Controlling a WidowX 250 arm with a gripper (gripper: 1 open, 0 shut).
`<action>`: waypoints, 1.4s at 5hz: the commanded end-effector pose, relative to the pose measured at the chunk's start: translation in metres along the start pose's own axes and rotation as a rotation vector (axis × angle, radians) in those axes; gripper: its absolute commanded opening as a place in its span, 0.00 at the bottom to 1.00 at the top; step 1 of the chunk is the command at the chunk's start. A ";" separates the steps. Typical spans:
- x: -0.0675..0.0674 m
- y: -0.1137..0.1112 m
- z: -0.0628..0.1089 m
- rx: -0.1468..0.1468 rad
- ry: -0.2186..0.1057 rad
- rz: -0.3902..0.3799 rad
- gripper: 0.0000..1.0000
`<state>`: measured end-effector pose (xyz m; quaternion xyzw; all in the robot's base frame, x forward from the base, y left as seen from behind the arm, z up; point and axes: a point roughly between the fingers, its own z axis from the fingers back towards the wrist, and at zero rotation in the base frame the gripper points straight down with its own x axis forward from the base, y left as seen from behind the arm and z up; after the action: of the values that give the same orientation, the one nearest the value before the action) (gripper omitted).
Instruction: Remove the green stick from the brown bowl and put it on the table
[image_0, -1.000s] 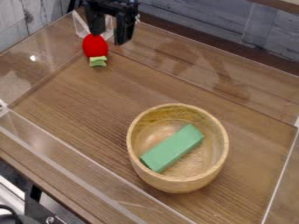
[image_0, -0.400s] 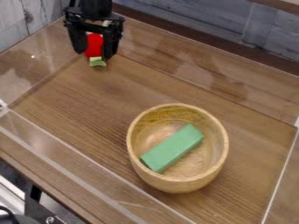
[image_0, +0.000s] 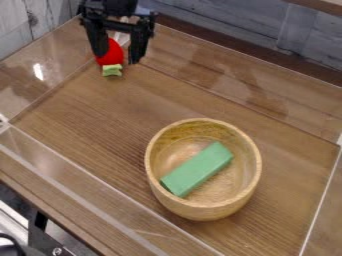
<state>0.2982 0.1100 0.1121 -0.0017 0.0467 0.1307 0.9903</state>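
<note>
The green stick (image_0: 198, 168) lies flat and slanted inside the brown bowl (image_0: 171, 186), which stands on the table (image_0: 94, 115) at the lower right. My gripper (image_0: 118, 52) hangs far from it at the upper left, pointing down. Its two black fingers (image_0: 96, 44) stand apart and open, with a small red toy behind and below them. Nothing is held.
A small red toy with a green base (image_0: 114, 62) stands on the table at the upper left, under the gripper. Clear plastic walls (image_0: 40, 160) edge the tabletop at the front, the left and the right.
The gripper swung left over the red toy, then came back a little to the right, and it has rolled slightly. The bowl and the green stick have not moved.
</note>
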 end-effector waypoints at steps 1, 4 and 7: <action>-0.004 -0.009 0.024 0.008 -0.067 0.017 1.00; 0.014 0.026 0.027 0.033 -0.082 -0.100 1.00; 0.016 0.040 0.023 0.035 -0.070 -0.103 1.00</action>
<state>0.3017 0.1459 0.1191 0.0061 0.0374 0.0737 0.9966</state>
